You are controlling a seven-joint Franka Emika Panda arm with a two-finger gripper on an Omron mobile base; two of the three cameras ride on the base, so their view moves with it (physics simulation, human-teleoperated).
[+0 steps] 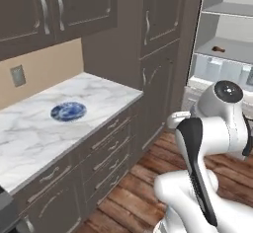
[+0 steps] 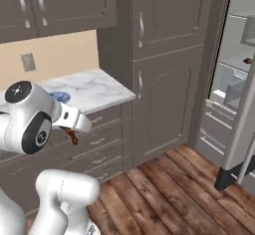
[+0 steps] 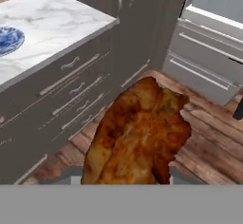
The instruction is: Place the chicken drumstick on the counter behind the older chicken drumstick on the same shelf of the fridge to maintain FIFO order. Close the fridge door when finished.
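Bench (image 1: 99, 91): white marble over drawers; blue plate (image 1: 68, 111) near its middle, set toward the wall.

Tall cabinet (image 2: 164, 79): stands against the bench's right end.

Pincer (image 2: 73, 135): in front of the drawers, below the bench's front edge, shut on the drumstick (image 3: 137, 135). In the hand view the browned meat hangs above the wood floor (image 3: 199, 137).

Fridge (image 1: 225, 39): right of the cabinet, interior exposed; a small brown item (image 1: 218, 49) lies on a shelf (image 1: 232, 44). Door (image 2: 244, 129): swung open, at the right edge of the right base view.
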